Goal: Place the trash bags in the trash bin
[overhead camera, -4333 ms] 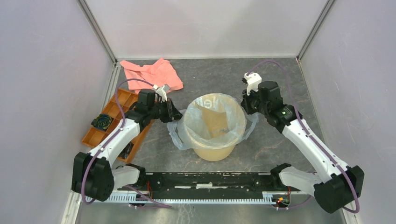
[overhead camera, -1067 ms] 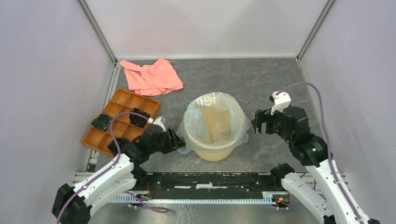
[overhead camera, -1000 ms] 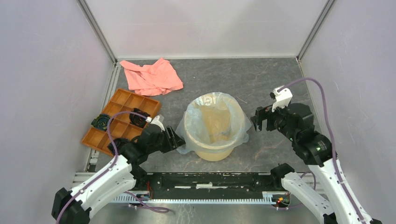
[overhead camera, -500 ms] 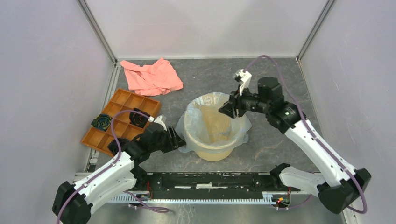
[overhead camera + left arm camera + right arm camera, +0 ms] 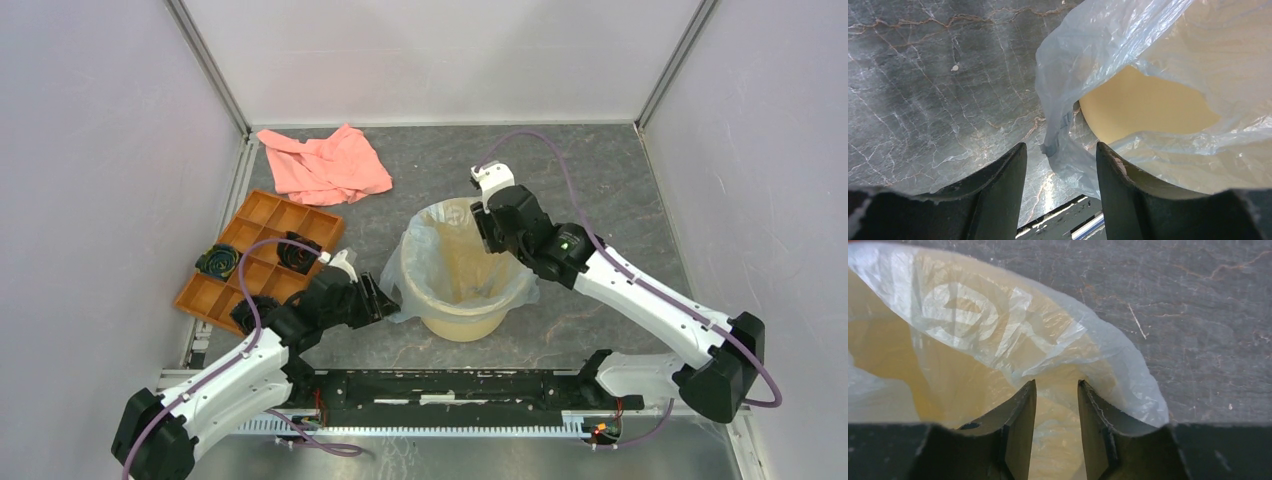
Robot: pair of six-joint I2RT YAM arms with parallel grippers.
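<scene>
The pale yellow trash bin (image 5: 462, 318) stands mid-table. The translucent blue-grey trash bag (image 5: 455, 262) lines it, draped over the rim with a flap hanging on the left. My left gripper (image 5: 385, 300) is open at that flap. In the left wrist view the flap (image 5: 1057, 142) hangs between the spread fingers (image 5: 1008, 170), untouched, with the bin wall (image 5: 1143, 105) behind it. My right gripper (image 5: 487, 232) is over the bin's back rim. In the right wrist view its jaws (image 5: 1056, 384) stand slightly apart above the bag film (image 5: 998, 325), which bears white print.
A salmon-pink cloth (image 5: 325, 165) lies at the back left. An orange compartmented tray (image 5: 262, 212) holding dark rolled items (image 5: 218, 262) sits left of the left arm. Grey walls close in three sides. The black base rail (image 5: 450, 385) runs along the near edge.
My right arm swung from the bin's right side to over its back rim, and the bag's right edge drew inward. My left gripper opened at the left flap.
</scene>
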